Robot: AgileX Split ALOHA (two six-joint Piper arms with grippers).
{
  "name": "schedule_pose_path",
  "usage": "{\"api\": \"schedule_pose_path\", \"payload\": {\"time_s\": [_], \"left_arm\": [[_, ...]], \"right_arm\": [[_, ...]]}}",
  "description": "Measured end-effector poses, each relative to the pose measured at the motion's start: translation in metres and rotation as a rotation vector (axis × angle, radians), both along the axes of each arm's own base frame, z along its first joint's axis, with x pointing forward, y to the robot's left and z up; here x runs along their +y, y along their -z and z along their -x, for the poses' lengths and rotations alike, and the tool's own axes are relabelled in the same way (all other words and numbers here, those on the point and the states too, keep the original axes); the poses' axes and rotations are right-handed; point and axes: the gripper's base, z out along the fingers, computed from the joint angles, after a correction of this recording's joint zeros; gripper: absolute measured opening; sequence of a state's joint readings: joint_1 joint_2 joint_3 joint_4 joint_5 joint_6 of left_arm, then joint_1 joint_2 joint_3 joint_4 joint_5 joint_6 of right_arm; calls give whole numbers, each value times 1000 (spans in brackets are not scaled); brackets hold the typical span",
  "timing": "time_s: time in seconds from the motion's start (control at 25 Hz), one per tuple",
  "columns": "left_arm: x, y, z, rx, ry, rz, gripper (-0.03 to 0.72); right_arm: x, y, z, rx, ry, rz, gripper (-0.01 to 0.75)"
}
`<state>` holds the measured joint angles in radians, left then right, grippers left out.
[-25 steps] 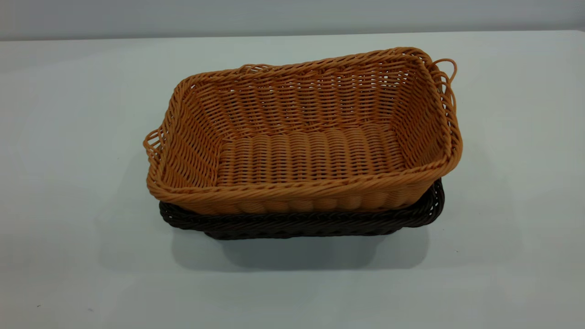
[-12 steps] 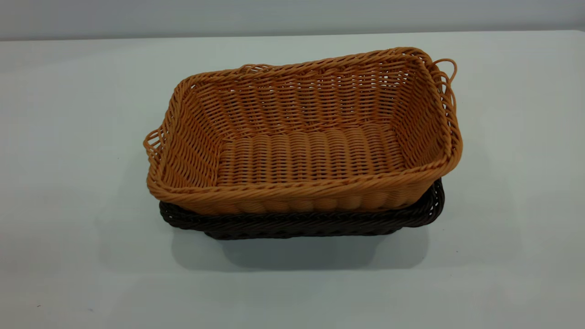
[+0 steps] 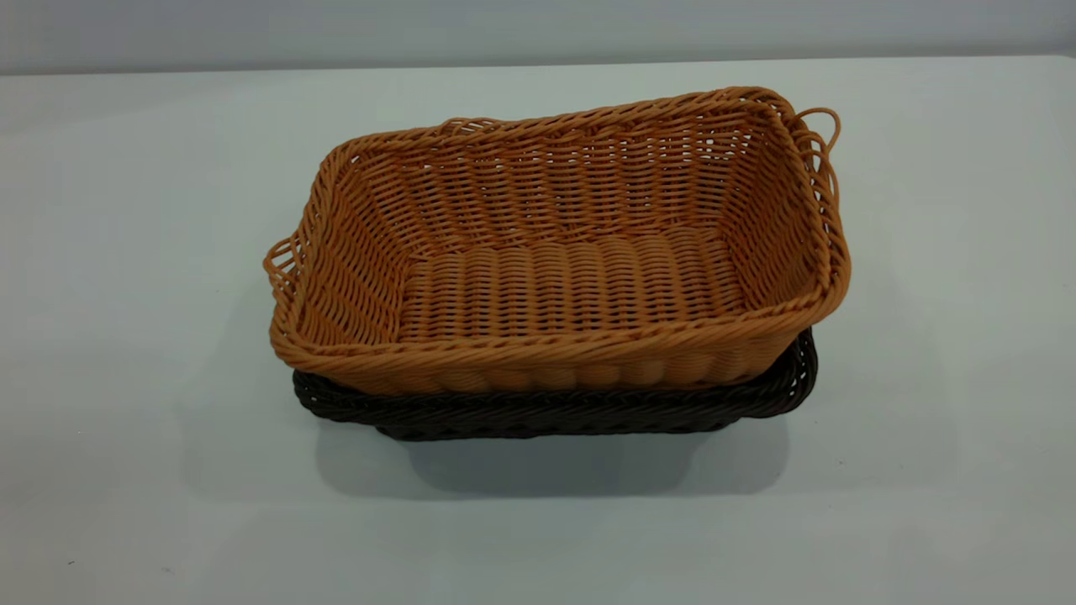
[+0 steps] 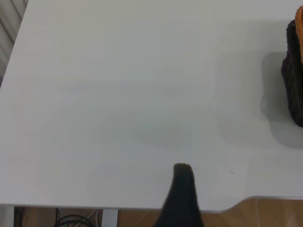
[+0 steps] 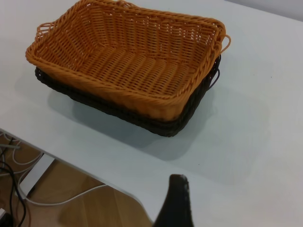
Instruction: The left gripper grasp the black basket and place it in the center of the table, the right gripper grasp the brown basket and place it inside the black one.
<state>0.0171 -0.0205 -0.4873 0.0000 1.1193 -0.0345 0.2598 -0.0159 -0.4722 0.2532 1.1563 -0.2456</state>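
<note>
The brown basket sits nested inside the black basket in the middle of the table. It rests slightly tilted, its right end higher, and the black basket's rim and part of its side show beneath it. Both baskets also show in the right wrist view, brown over black. The left gripper is a blurred black shape near the table's edge, far from the baskets; the black basket's end shows at that view's border. The right gripper is a dark shape over the table's edge, apart from the baskets. Neither gripper shows in the exterior view.
The table's edge, wooden floor and loose cables lie below the right gripper. A rounded notch in the table edge shows beside the left gripper. A grey wall runs behind the table.
</note>
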Motion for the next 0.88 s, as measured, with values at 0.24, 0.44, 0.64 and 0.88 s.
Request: {"api": "schedule_pose_path", "payload": {"time_s": [0.24, 0.44, 0.64, 0.88], "left_arm": [[0, 0, 0, 0, 0, 0, 582], [0, 0, 0, 0, 0, 0, 582], [0, 0, 0, 0, 0, 0, 582], [0, 0, 0, 0, 0, 0, 582]], "right_arm": [[2, 0, -3, 0, 154, -2, 586], [3, 0, -7, 1, 338, 3, 586], [-2, 1, -7, 21, 462, -19, 586], [-9, 2, -8, 35, 578, -53, 583]]}}
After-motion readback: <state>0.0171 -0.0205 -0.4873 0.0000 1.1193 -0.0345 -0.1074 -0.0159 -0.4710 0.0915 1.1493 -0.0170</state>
